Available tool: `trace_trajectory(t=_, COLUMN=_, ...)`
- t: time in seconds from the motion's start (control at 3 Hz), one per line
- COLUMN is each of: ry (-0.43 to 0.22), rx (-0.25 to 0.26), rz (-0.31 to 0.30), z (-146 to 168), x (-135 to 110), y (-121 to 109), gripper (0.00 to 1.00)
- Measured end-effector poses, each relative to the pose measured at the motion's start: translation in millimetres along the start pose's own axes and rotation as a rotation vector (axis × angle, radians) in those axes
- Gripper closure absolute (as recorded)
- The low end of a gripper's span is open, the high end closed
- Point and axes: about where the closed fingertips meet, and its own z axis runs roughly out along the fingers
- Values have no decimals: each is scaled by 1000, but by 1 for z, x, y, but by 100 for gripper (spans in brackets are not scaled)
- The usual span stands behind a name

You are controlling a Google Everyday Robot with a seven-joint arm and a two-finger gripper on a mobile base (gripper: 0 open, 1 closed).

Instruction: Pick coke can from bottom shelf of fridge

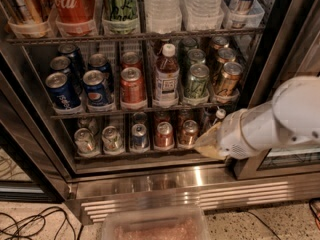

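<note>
While the end effector (pixel 209 144) hung at the right end of the fridge's (pixel 165 181) bottom shelf (pixel 120 155), grip state impossible to tell, the coke can (pixel 163 134) stood left of it, past a copper-brown can (pixel 189 132).

Top rack: the red container (pixel 73 4) carries white Coca-Cola script, of which only "ola" is in view. Middle rack, left: the front blue can (pixel 62 90) reads "pepsi" in white, and the second blue can (pixel 97 88) shows the Pepsi globe. Print on the green can (pixel 120 4) and on the bottle label (pixel 166 84) is illegible. The gripper (pixel 205 145) sits at the right end of the bottom shelf (pixel 125 154).
</note>
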Motion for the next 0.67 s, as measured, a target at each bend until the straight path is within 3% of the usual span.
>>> trace_trajectory(t=0.33, ry=-19, rx=-61, rz=42, z=52, x=8, y=14, gripper=100)
trace_trajectory(t=0.67, ry=-20, rx=-63, rz=47, z=55, x=10, y=14, gripper=100)
